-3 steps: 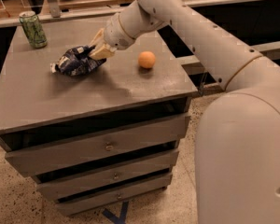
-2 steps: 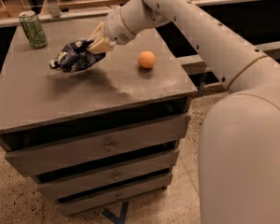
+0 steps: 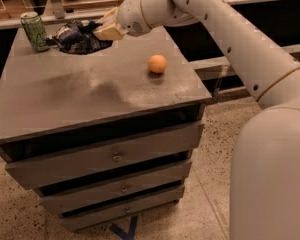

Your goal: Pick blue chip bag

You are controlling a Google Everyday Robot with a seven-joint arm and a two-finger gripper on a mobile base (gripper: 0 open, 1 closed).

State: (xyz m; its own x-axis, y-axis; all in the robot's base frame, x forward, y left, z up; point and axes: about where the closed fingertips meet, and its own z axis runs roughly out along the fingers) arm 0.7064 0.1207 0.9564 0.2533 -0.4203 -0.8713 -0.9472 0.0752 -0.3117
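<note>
One edge of the blue chip bag (image 3: 76,37) is pinched by the gripper (image 3: 108,30) above the far side of the tabletop (image 3: 65,101); lift steadily, avoiding the can (image 3: 34,31).

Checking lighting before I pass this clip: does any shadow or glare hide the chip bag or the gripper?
Camera view: a soft dark shadow falls on the tabletop left of the orange ball, with a sheen beside it, no hard glare. The blue chip bag reads dark and low in contrast, held by the gripper at the table's back beside the green can; neither is hidden.
</note>
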